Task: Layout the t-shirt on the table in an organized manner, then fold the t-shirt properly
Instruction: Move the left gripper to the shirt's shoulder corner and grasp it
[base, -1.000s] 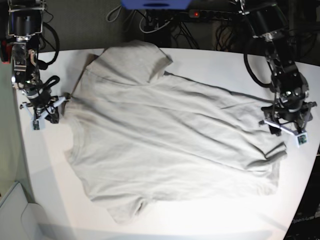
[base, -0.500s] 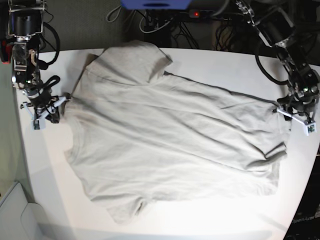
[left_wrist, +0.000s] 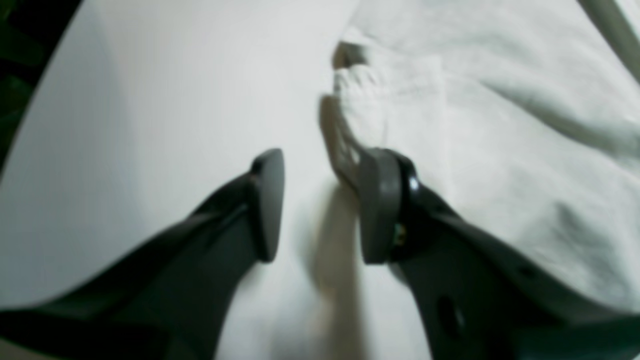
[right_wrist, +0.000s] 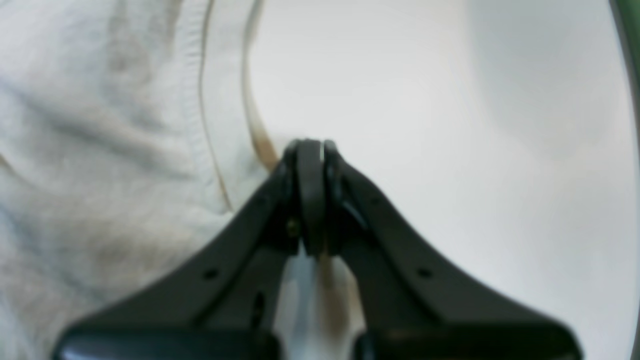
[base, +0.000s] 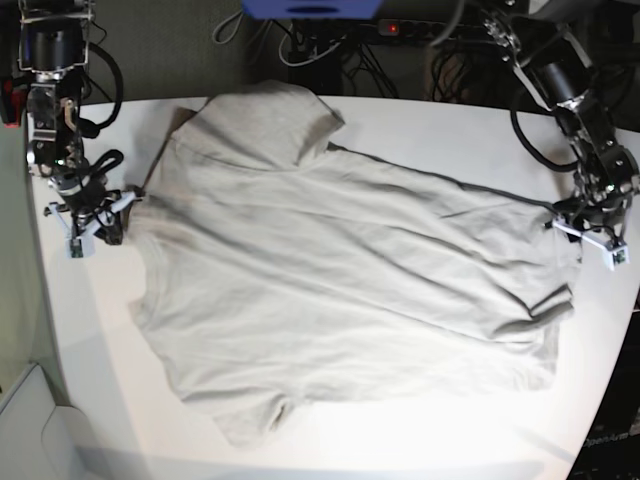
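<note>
The left gripper (left_wrist: 320, 205) is partway open with nothing pinched, one finger (left_wrist: 380, 210) touching the t-shirt (base: 330, 280) edge. The right gripper (right_wrist: 310, 165) is fully closed right at the hem; can't tell whether cloth's caught. The shirt's spread on the white counter (base: 450, 130), wrist views blurry.

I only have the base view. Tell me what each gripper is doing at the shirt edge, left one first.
Observer: The left wrist view shows the left gripper open, with bare table between its jaws.
Operator: Say where the shirt sits against it.
Observer: The shirt hem meets the tip of one finger; no cloth lies between the two.
Operator: Now the right one.
Observer: The right wrist view shows the right gripper shut, with its tips at the hem. I cannot tell whether any cloth is pinched.
</note>
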